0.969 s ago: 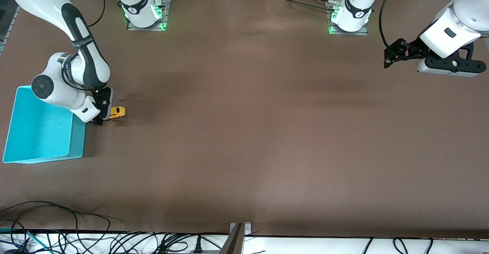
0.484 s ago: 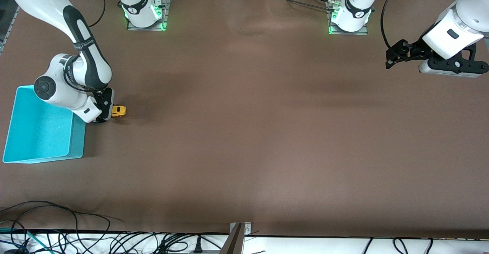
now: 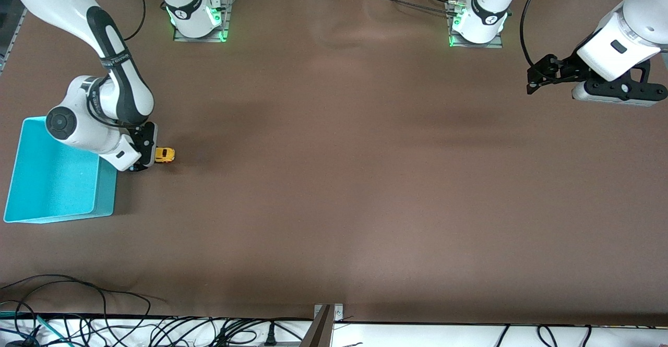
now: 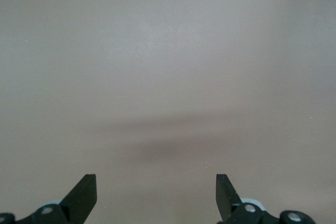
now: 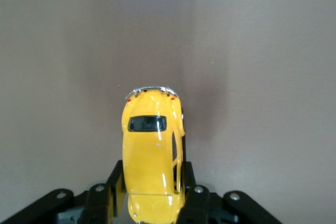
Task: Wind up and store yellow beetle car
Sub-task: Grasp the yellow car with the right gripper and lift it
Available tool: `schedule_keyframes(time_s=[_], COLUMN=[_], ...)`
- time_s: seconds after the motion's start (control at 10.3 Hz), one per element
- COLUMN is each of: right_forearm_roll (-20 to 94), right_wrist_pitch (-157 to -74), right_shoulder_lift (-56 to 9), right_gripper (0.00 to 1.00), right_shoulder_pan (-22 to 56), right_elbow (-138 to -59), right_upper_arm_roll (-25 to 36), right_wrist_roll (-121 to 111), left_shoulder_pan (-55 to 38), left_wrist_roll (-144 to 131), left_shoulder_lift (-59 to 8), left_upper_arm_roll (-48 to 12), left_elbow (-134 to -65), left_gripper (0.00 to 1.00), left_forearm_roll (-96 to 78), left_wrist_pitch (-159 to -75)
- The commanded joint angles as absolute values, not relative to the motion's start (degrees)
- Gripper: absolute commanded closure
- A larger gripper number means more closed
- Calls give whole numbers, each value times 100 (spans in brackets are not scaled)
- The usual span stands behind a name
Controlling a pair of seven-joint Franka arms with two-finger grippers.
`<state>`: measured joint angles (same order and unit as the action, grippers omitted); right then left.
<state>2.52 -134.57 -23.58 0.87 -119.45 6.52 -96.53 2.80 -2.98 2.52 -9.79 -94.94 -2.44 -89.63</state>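
Observation:
The yellow beetle car [image 3: 165, 154] is on the brown table beside the turquoise bin [image 3: 52, 180]. My right gripper [image 3: 147, 158] is low at the table and shut on the car's sides. In the right wrist view the car [image 5: 152, 150] sits between the two black fingers [image 5: 114, 187], its rounded end pointing away from the gripper. My left gripper [image 3: 537, 75] hangs open and empty over the table at the left arm's end and waits; in the left wrist view [image 4: 156, 192] only bare table shows between its fingertips.
The turquoise bin is open-topped with nothing showing in it, near the table edge at the right arm's end. Both arm bases [image 3: 195, 10] stand along the table's back edge. Cables [image 3: 104, 326] lie past the table's front edge.
The right gripper has closed on the car. The left arm stayed still.

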Motion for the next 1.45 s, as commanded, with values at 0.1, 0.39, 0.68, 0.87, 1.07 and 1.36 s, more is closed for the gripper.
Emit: schedule_keyframes(time_s=[0.1,0.39,0.68,0.87,1.07,1.36], right_forearm_roll=[422,317,185,185,228,263], right_wrist_pitch=[-11555,-10592,-10634,-10643,-10905,-11521], right_shoulder_lift=[-2215,-2250,-2320,-2329,-2600,-3022], right_gripper=[100,100,100,100,100,100], right_shoulder_pan=[44,-17,-26,-114,-446,-711], right_elbow=[-10657,-9775,-9765,-9765,-9756,-9669], right_upper_arm_roll=[659,974,1519,1879,1934,1934], right_wrist_roll=[-9703,-10009,-10887,-11563,-12109,-12576], left_shoulder_pan=[290,281,290,281,281,264], left_wrist_roll=[-360,-360,-360,-369,-369,-378], left_shoulder_lift=[185,185,193,193,193,193], left_upper_arm_roll=[-1002,-1002,-1002,-1011,-1011,-1011], left_elbow=[-9352,-9352,-9352,-9352,-9352,-9352], left_gripper=[0,0,0,0,0,0], left_forearm_roll=[-123,-123,-123,-123,-123,-123], left_wrist_pitch=[-8895,-8886,-8886,-8886,-8886,-8886])
